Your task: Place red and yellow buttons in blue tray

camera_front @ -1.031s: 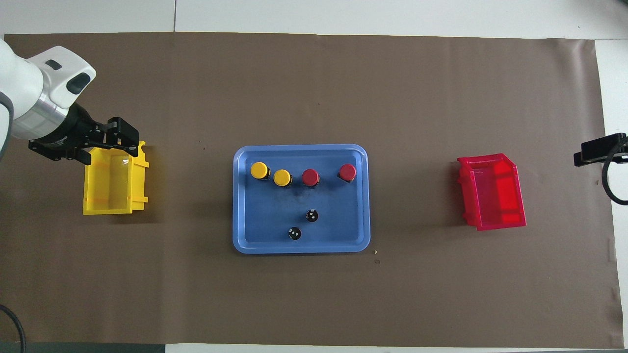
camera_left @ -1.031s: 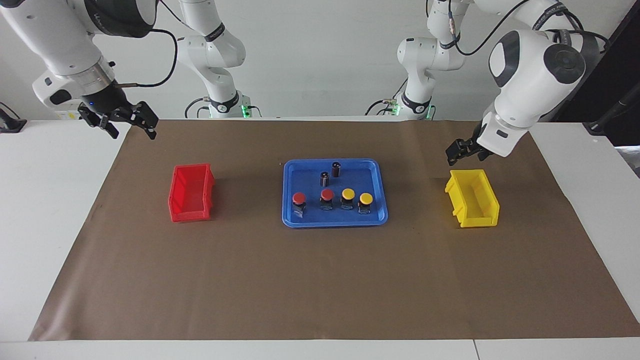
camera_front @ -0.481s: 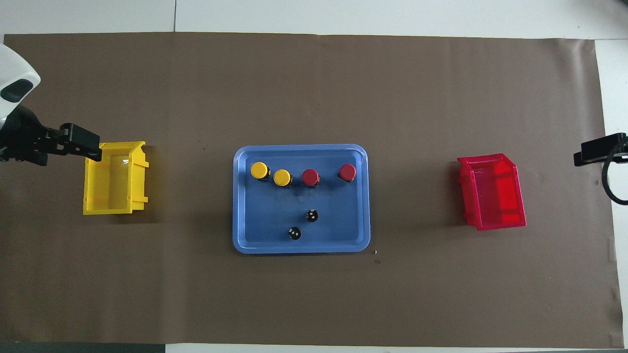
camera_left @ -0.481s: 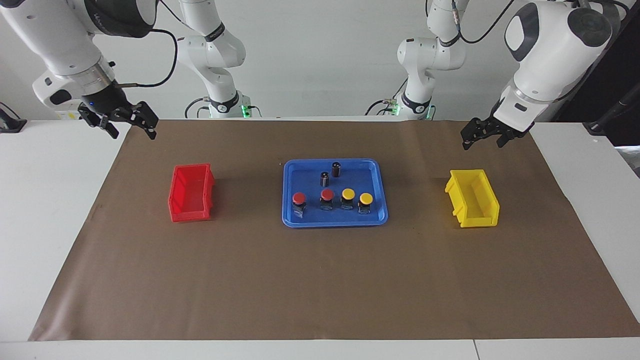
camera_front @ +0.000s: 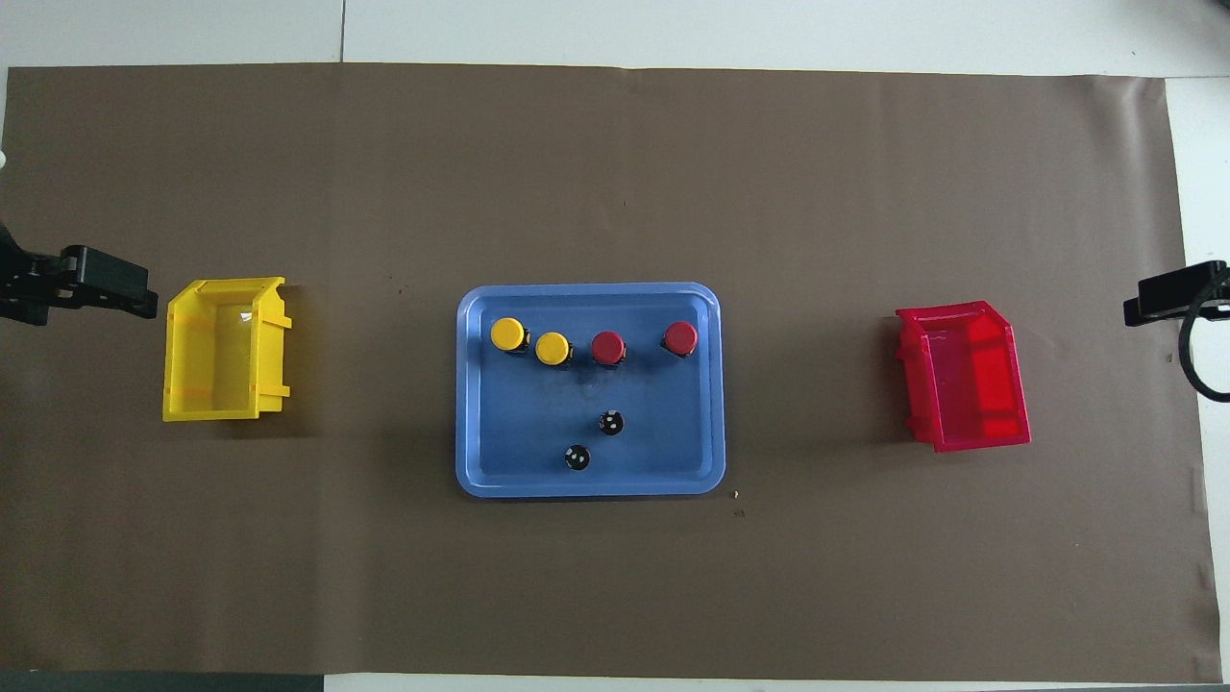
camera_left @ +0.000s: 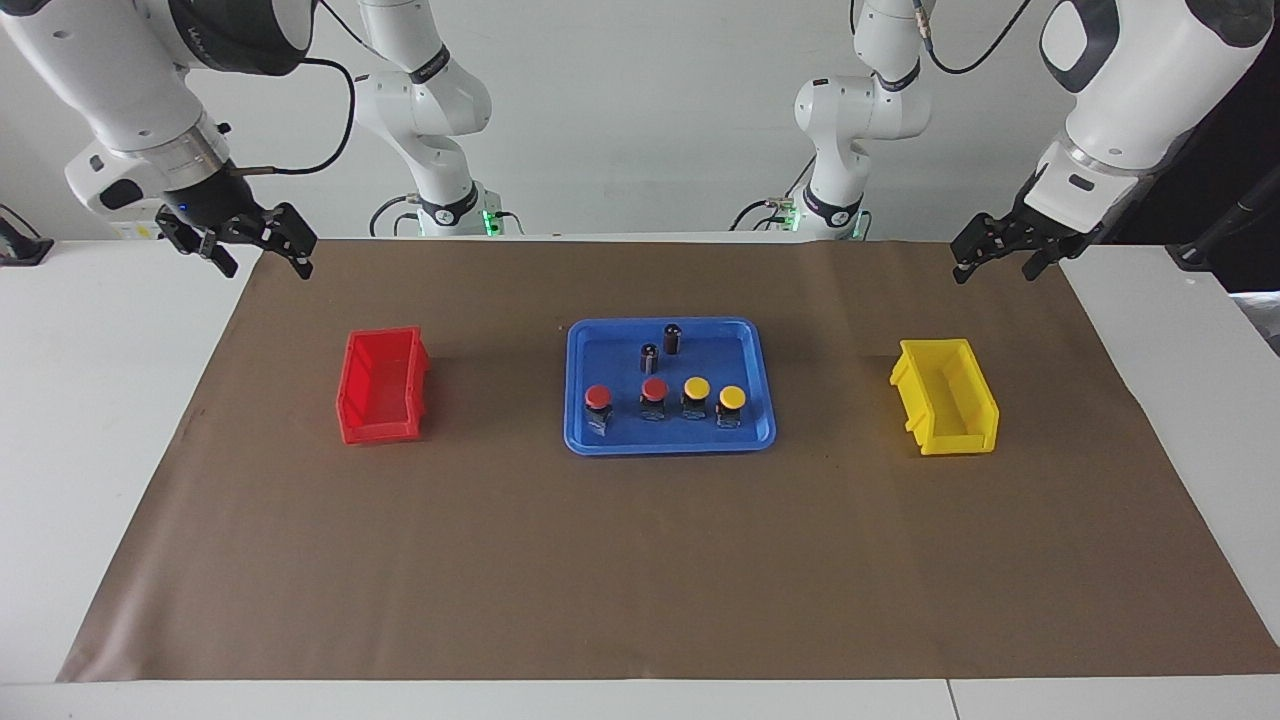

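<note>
Both sets of jaws are spread apart and hold nothing. The left gripper (camera_left: 1002, 255) hangs up in the air over the brown paper (camera_left: 640, 560), near the yellow bin (camera_left: 945, 397). The right gripper (camera_left: 245, 245) waits over the paper's edge, near the red bin (camera_left: 383, 385).

All four red and yellow buttons (camera_left: 664, 402) already stand in the blue tray (camera_left: 760, 375), in a row. The tray sits well away from both sets of jaws, about halfway between them. Two dark cylinders (camera_left: 661, 346) stand in the tray too, close to the row.

I think the job looks done. What could go wrong now? If an arm swings low across the middle, it could tip a button, because the caps sit on small bases. A low sweep could also bump a bin wall.

Lots of bare paper lies between each set of jaws and the tray, so there is plenty of room to move.
</note>
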Controlling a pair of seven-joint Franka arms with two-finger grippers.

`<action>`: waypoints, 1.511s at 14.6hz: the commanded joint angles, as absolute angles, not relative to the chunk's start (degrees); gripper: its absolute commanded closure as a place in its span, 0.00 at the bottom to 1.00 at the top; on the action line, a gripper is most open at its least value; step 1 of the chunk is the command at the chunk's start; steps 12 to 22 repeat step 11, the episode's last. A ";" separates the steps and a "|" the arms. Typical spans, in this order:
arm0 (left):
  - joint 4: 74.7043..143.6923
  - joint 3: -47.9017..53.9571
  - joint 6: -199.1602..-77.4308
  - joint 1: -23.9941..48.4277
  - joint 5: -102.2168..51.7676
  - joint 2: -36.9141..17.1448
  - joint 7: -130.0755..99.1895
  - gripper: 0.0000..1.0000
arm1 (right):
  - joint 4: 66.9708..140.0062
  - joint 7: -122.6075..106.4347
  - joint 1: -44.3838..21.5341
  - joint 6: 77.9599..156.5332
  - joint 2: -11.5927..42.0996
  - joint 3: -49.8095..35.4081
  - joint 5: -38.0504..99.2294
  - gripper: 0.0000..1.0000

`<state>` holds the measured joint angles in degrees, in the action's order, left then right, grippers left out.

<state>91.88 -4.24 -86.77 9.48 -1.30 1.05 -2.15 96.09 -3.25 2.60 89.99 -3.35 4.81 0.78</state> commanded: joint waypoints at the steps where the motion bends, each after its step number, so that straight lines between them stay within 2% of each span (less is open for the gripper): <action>1: 92.90 -3.95 -85.78 8.44 -0.26 2.46 0.96 0.01 | 97.56 -4.48 2.90 90.26 -4.66 4.57 0.62 0.00; 6: 92.90 -5.36 -86.22 6.16 -0.09 2.46 6.77 0.01 | 97.56 -4.48 2.90 90.26 -4.66 4.57 0.62 0.00; 22: 92.90 -6.59 -86.05 6.41 -0.09 2.46 6.33 0.01 | 97.56 -4.48 2.90 90.18 -4.66 4.57 0.62 0.00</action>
